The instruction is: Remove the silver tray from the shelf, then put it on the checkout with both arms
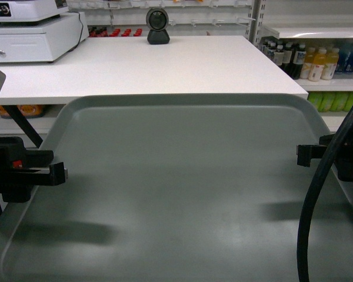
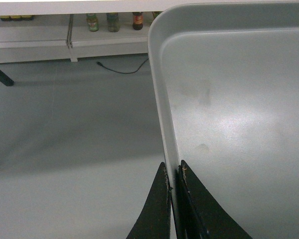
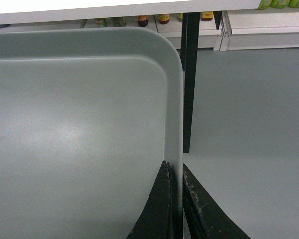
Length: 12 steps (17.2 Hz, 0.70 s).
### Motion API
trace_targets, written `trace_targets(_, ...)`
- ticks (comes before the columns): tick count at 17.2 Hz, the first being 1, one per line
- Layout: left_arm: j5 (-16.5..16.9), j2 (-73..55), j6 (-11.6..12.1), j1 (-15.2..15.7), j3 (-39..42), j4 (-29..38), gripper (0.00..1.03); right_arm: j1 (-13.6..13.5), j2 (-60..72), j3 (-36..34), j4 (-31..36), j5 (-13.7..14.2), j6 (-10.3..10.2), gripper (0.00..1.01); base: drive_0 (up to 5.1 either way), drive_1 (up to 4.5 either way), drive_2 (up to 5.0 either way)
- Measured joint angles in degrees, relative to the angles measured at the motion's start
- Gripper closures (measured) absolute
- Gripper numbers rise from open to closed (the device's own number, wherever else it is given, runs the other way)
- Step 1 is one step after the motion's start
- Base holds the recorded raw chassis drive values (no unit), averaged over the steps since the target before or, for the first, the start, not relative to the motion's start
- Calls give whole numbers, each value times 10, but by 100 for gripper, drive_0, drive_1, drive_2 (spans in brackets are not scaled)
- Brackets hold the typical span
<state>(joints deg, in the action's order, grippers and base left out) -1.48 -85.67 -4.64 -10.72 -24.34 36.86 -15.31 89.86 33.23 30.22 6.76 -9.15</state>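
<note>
Tray: the big grey silver tray [image 1: 182, 188] is up in the air, flat, in front of the white bench [image 1: 165, 64]. Its far edge sits just at the near edge of the bench top in the head view; I cannot tell if they touch. Nothing lies on the tray.
Tray and floor: in both wrist views the grey floor [image 2: 65, 149] shows beside and below the tray rim.
Left jaws: the left gripper [image 2: 173, 199] is pinched tight on the tray's left rim. One black finger is outside the rim and one is inside, with the rim squeezed between them.
Right jaws: the right gripper [image 3: 177, 199] is pinched tight on the tray's right rim the same way, one finger on each side.
Where the jaws sit: each one grips the middle part of a long side, so the tray hangs between the two arms.
Cable: a thick black cable [image 1: 317, 194] curves down over the right side of the tray.
On the bench: a round black camera [image 1: 157, 24] stands at the back, and a white cash drawer [image 1: 35, 36] sits at the back left.
Bench leg: a black leg [image 3: 189, 79] stands just past the tray's right corner.
Around: shelves with drink bottles [image 1: 309, 59] stand to the right of the bench.
</note>
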Motion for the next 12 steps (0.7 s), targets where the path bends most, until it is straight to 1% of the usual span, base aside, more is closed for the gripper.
trace_targets(12,0,0,0,0,0,-2,100,0,0,-1,-2,0,0,98,0,0,0)
